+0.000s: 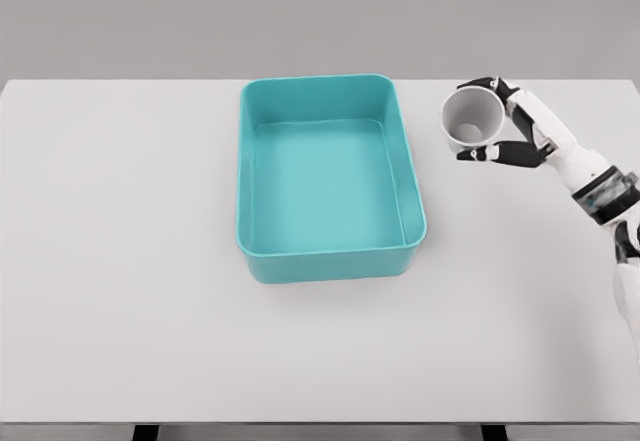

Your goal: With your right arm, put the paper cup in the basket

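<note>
**Right hand holds the cup beside the basket**

We see the right hand (515, 126) coming in from the right edge of the head view, its white arm rising from the lower right toward the far side of the table (120, 261). Its fingers (497, 153) are curled around the paper cup (472, 119): the thumb-side digit crosses below the cup's rim, while the others wrap over the top of it near the far side. The grip is closed on the cup's wall, with dark fingertips showing at both the upper and lower edge of the cup.

The cup is white and tilted so that its open mouth faces us; we look straight into its grey inside. We cannot tell whether it touches the table or hangs just above it. It sits to the right of the basket (415, 191), near the basket's far right corner but apart from it, with a strip of bare table showing between the two.

The basket is a teal rectangular tub with rounded corners, standing upright in the middle of the table, its long side running away from us. Its floor is in plain sight and nothing lies in it.

The table is a plain white surface that fills most of the view, with a grey wall behind it.
</note>
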